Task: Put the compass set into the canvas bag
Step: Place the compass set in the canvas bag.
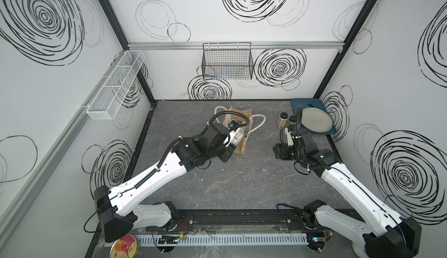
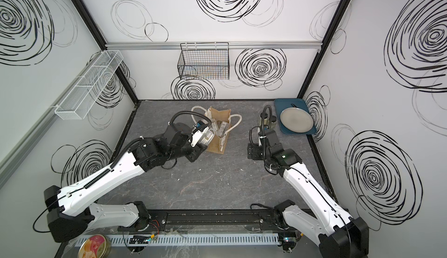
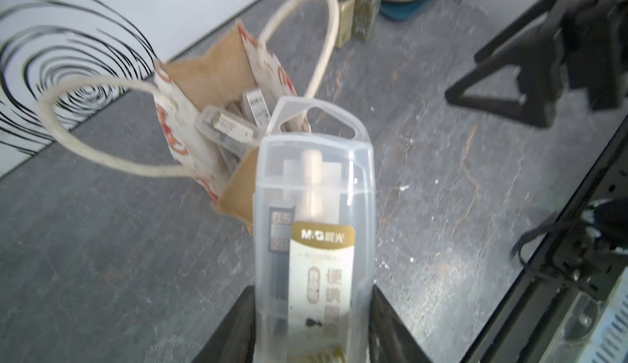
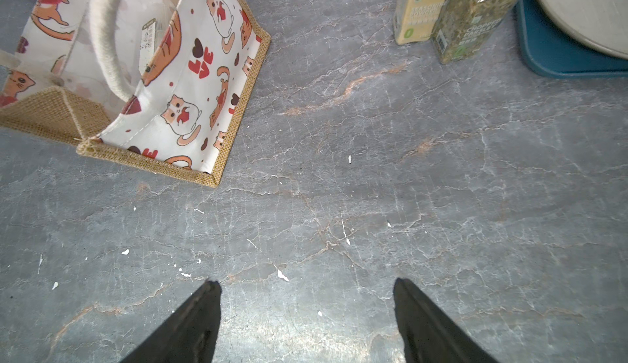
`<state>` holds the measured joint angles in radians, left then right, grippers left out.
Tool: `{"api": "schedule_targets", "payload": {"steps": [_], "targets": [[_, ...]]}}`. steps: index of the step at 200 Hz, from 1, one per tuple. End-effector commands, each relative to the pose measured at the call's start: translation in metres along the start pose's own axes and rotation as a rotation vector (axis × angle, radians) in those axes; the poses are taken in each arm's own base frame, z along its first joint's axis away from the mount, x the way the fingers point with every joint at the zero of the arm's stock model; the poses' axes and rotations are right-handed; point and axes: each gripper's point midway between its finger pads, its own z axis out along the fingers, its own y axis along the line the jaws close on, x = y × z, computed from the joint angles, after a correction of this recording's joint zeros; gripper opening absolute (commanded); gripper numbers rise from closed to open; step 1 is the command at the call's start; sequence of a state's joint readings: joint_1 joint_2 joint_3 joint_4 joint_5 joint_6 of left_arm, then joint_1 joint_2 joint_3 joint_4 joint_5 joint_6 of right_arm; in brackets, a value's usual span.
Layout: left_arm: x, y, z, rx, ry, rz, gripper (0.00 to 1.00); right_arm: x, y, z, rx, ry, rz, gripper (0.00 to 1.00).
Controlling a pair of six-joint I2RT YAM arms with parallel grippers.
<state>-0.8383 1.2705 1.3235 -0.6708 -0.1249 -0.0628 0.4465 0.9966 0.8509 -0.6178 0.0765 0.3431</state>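
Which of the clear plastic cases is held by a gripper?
The compass set with the gold label, clamped in the left gripper near the bag's mouth; the other cases lie inside the canvas bag.

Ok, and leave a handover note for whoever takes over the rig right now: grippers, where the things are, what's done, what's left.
Left gripper: shut on the compass set, a clear plastic case, held at the near edge of the canvas bag, not yet inside.
Right gripper: open, empty, above the table.
Bag: stands open; other clear cases lie inside.
Done: set is in hand. Left: bring it over the opening and release.
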Motion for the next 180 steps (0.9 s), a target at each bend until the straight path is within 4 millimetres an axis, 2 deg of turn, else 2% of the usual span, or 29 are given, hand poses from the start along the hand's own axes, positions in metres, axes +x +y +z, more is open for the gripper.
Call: {"api": "schedule_targets", "payload": {"steps": [1, 18, 37, 53, 67, 92, 113, 143, 180], "targets": [[-0.039, 0.010, 0.011, -0.037, -0.050, -0.012, 0.31, -0.011, 0.001, -0.009, -0.005, -0.031, 0.003, 0.83], [-0.070, 0.024, 0.031, -0.072, -0.087, -0.036, 0.30, -0.010, 0.002, -0.006, -0.009, -0.024, 0.004, 0.83], [-0.093, 0.045, 0.064, -0.113, -0.115, -0.076, 0.30, -0.008, 0.002, -0.002, -0.010, -0.014, 0.007, 0.83], [-0.102, 0.063, 0.095, -0.140, -0.121, -0.113, 0.29, -0.007, 0.003, 0.000, -0.013, -0.010, 0.013, 0.83], [-0.104, 0.071, 0.121, -0.127, -0.112, -0.139, 0.29, -0.005, 0.002, 0.002, -0.012, -0.005, 0.015, 0.83], [-0.087, 0.079, 0.163, -0.159, -0.029, -0.127, 0.29, -0.001, -0.003, 0.006, 0.009, 0.008, 0.020, 0.84], [-0.067, 0.084, 0.185, -0.171, 0.031, -0.134, 0.29, 0.003, -0.008, 0.012, 0.017, 0.020, 0.032, 0.84], [-0.041, 0.088, 0.200, -0.173, 0.073, -0.164, 0.30, 0.004, -0.012, 0.020, 0.018, 0.027, 0.050, 0.83], [-0.029, 0.089, 0.210, -0.162, 0.095, -0.192, 0.35, 0.008, -0.013, 0.031, 0.003, 0.045, 0.071, 0.84]]}}
